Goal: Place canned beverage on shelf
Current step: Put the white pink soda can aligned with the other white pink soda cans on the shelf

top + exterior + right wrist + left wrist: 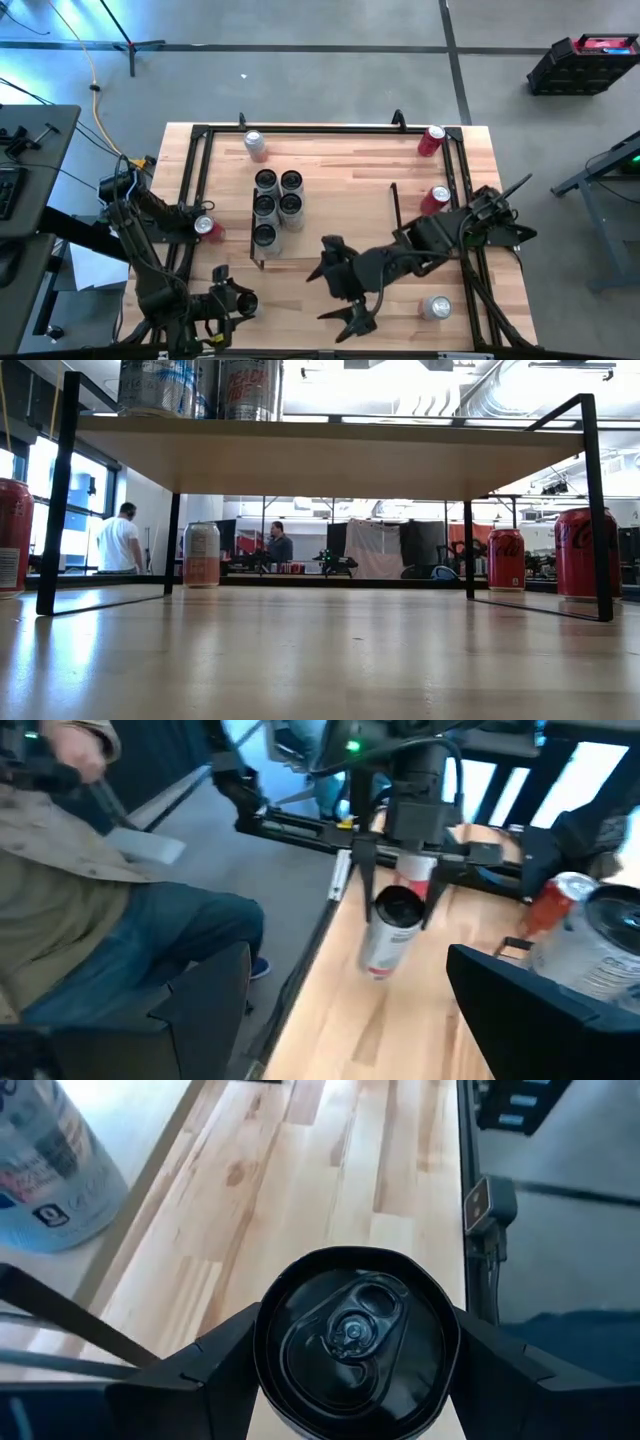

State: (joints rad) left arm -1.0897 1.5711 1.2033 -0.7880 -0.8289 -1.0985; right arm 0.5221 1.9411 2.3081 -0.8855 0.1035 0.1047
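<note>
My left gripper (238,302) is over the table's near left corner, shut on a white canned beverage with a black top (352,1335), which also shows in the right wrist view (385,935). My right gripper (352,305) hovers open over the near middle of the table and holds nothing. The shelf (340,215) stands mid-table on black wire end frames. Several cans (278,205) stand upright on its left end. In the low view, the board (330,455) shows from below. My left gripper pinches the can between its two fingers (190,1375), one on each side of the wall just under the top rim (262,1355). The fingers come slanting down from above, with the can's top toward the wrist. The can hangs tilted, clear of the table (380,965).
Loose cans stand on the tabletop: a silver-pink one (255,145) at the far left, red ones at the far right (432,140), right (436,200) and left rail (207,228). A silver one (436,307) is at the near right. A seated person (90,890) is beyond the near edge.
</note>
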